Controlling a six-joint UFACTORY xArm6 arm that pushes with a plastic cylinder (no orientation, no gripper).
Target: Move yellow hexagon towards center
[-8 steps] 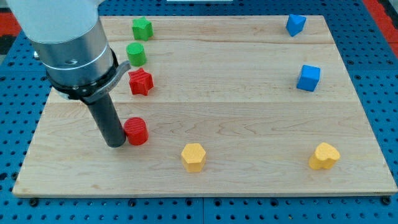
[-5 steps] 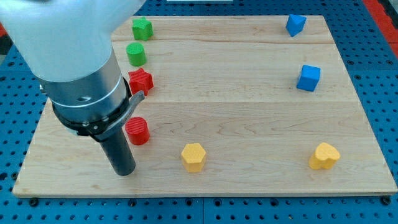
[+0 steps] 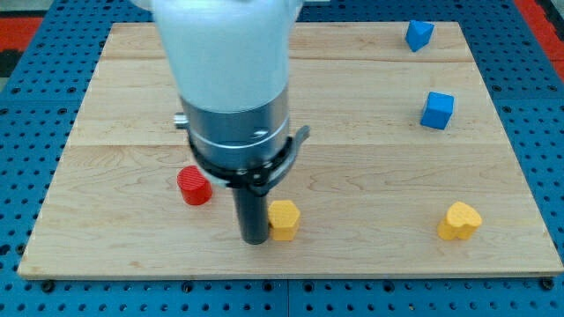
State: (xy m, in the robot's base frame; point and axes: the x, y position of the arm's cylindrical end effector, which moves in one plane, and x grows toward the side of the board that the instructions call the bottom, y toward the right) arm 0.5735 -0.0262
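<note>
Now we have swung from beside the red cylinder [image 3: 194, 186] to the yellow hexagon [image 3: 284, 219], my tip [image 3: 255, 239] touching its left side (no pincer on this rod). It sits low on the desk [image 3: 370, 158], nudged slightly rightward, still below center.

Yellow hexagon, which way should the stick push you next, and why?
Probably a short push up and to the view's right. My tip sits right against the yellow hexagon on its left side, near the board's bottom edge. The center of the wooden board lies above and slightly right of the hexagon, so nudging that way should carry it there.
</note>
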